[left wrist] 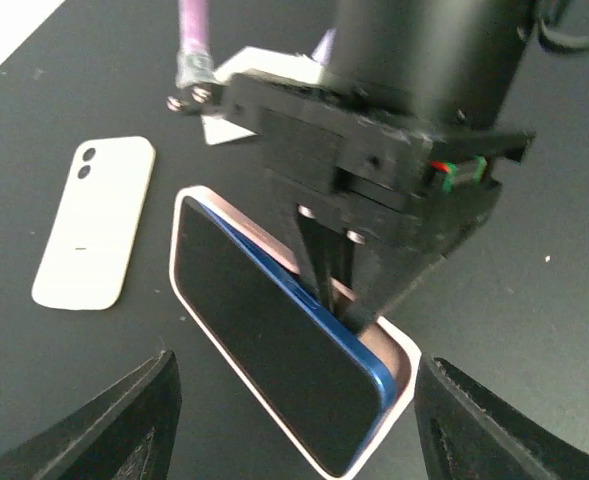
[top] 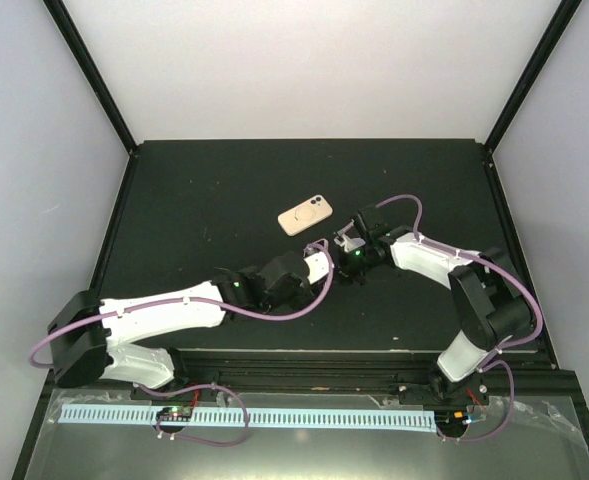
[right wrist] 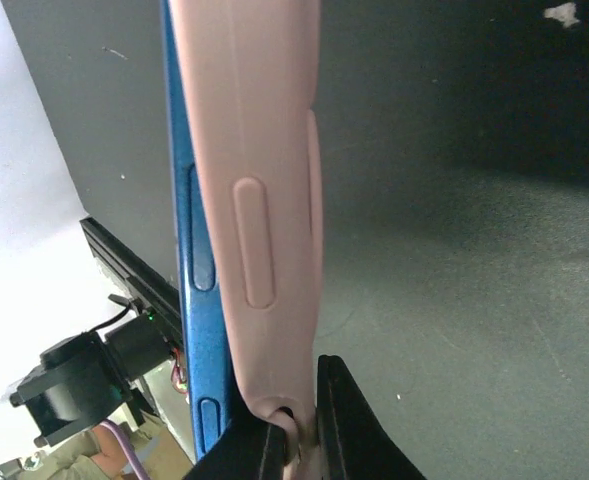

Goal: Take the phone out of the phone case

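A blue phone (left wrist: 264, 330) with a dark screen sits partly lifted out of a pink phone case (left wrist: 402, 352). Both are held on edge above the black table. My right gripper (right wrist: 299, 430) is shut on the case's wall near one corner. In the right wrist view the phone's blue side (right wrist: 186, 200) stands slightly apart from the pink case (right wrist: 259, 150). My left gripper (left wrist: 294, 405) is open, its fingers (left wrist: 124, 420) straddling the phone's lower end with a gap on each side. From above, the two grippers, left (top: 319, 252) and right (top: 346, 243), meet at the table's middle.
A cream phone-shaped item (top: 304, 214) with two camera holes lies flat, back up, on the black table (top: 194, 190) just beyond the grippers; in the left wrist view this cream item (left wrist: 94, 222) lies left of the phone. Black frame posts and white walls border the table.
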You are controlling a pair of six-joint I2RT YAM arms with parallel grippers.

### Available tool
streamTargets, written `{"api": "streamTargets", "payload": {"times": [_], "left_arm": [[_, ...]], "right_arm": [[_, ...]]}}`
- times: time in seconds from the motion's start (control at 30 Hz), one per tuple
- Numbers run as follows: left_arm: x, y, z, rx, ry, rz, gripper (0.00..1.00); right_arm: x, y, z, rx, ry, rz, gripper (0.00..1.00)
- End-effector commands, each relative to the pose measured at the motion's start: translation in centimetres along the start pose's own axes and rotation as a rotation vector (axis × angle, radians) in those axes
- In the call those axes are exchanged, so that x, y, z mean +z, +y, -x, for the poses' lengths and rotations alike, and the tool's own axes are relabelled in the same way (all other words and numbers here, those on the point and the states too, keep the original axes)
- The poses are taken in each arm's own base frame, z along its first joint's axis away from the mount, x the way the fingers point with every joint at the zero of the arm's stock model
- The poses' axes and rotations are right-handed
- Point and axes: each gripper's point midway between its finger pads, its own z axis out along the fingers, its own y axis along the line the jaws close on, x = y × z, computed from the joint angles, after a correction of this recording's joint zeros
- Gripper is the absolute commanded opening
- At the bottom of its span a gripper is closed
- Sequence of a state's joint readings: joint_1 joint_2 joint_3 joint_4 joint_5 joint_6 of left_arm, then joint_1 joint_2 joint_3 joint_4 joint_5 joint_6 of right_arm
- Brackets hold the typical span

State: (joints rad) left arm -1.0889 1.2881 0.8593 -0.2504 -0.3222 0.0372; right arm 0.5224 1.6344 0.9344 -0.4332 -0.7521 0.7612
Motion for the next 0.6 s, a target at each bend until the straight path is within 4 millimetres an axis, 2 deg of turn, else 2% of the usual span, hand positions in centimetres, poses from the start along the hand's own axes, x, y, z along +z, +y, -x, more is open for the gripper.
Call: {"api": "streamTargets", "payload": {"times": [0.0,0.1,0.27,0.57], "left_arm": [[1.5,-0.7,-0.1,0.061,0.029,0.029,0.61],[2.3,-1.1,-1.0,0.064,0.071,0.023,0.55],[3.3,-1.7,-1.8,0.077,0.096,0.013,0.59],[4.7,-1.7,-2.8,0.093,0.133,0.044,0.59]], "right_arm": [[-0.1,1.0,0.9,-0.027,0.006,0.051,0.01],[-0.1,0.2,1.5,-0.020,-0.008,0.024,0.01],[0.0,0.4,1.6,0.004,0.010,0.054,0.01],[0.0,0.8,1.4,0.020,0.033,0.095,0.01]]}}
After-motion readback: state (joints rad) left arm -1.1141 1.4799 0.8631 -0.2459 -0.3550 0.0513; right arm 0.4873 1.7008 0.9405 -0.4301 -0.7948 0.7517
